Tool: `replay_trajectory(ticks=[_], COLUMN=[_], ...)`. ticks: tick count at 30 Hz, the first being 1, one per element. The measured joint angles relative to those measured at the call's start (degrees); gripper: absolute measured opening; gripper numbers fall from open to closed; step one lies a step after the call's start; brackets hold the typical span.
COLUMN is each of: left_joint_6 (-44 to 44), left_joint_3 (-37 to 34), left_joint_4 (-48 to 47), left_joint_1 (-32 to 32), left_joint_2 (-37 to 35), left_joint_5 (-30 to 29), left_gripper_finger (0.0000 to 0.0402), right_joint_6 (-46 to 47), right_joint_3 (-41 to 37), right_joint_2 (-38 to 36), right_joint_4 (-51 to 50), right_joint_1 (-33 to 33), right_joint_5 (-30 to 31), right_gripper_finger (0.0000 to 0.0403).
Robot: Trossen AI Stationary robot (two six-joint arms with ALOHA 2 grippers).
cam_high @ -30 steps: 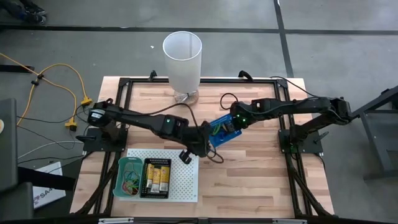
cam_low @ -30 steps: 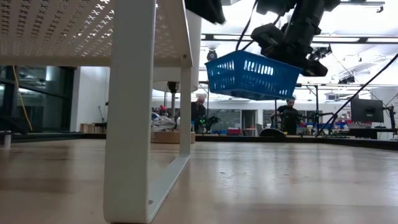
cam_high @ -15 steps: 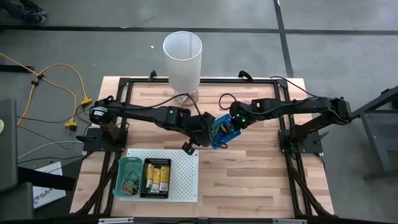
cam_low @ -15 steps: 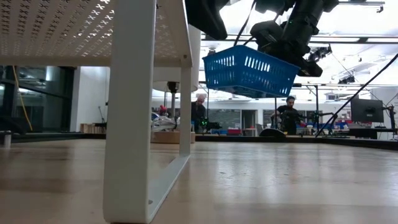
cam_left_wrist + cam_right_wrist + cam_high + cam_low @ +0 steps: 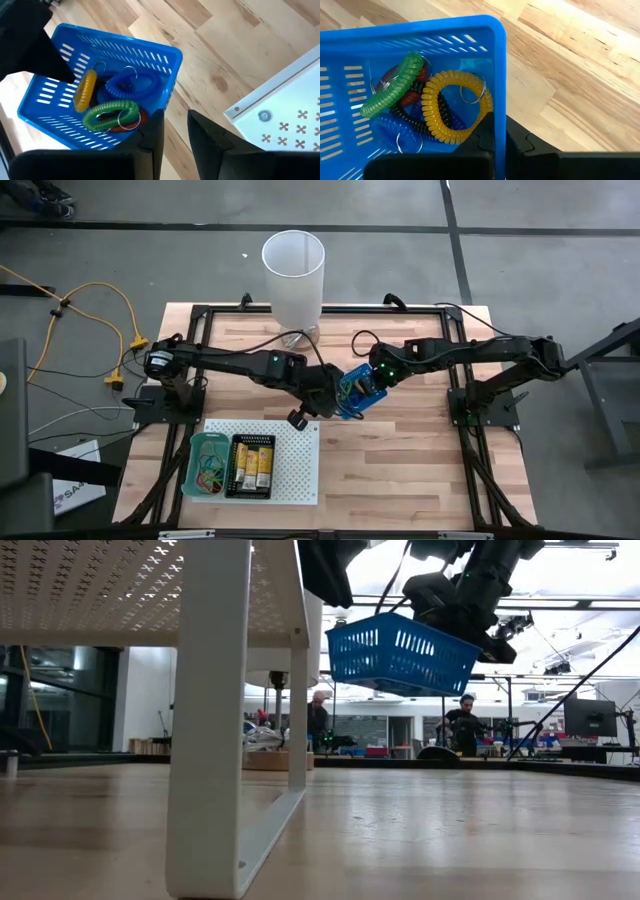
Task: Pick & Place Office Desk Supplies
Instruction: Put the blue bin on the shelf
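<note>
The right gripper [image 5: 499, 132] fingers clamp the blue basket [image 5: 358, 389] rim, holding it above the tabletop [image 5: 400, 450]. Coil loops [image 5: 440, 107] lie inside. The left gripper [image 5: 175, 132] fingers stand slightly parted at the basket's near corner; whether they grip cannot be told.

My wooden table [image 5: 400, 470] carries the white perforated board [image 5: 295, 470] at its front left and a tall white cylinder [image 5: 294, 275] at the back edge.

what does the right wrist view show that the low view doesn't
Only the right wrist view: inside the blue basket, coiled loops, yellow, green, blue and a red one beneath, and the right gripper shut on the basket's rim.

Only the low view: the basket hangs clear above the table, beside the white perforated board, with people in the room behind.

Both: the blue basket and the wooden table.
</note>
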Motion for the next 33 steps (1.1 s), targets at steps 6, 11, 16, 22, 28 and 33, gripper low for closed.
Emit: replay_trajectory(ticks=[6,11,16,22,28,33], left_joint_6=[0.31,0.33,0.33,0.01,-1.45,-1.78], left_joint_3=[0.00,-0.02,-0.02,-0.04,-0.04,-0.04], left_joint_4=[-0.01,-0.06,-0.56,-1.27,-4.22,-5.36], left_joint_1=[0.68,0.90,1.26,1.82,2.95,3.28], left_joint_2=[0.00,0.00,0.00,-0.02,0.27,0.32], left_joint_5=[0.08,0.15,0.22,0.25,5.17,5.81], left_gripper_finger=[0.0079,0.0079,0.0079,0.0079,0.0079,0.0079], right_joint_6=[-0.35,-0.40,-0.42,-0.42,-0.46,-0.46], right_joint_3=[0.00,0.00,0.00,0.00,0.00,0.00], right_joint_2=[0.01,0.00,0.02,0.00,0.02,0.01], right_joint_4=[2.06,3.32,4.03,4.24,5.64,7.06], right_joint_1=[0.00,0.00,0.00,0.04,0.53,1.31], right_joint_5=[-1.17,-1.76,-2.80,-2.95,-2.99,-2.95], right_gripper_finger=[0.0003,0.0003,0.0003,0.0003,0.0003,0.0003])
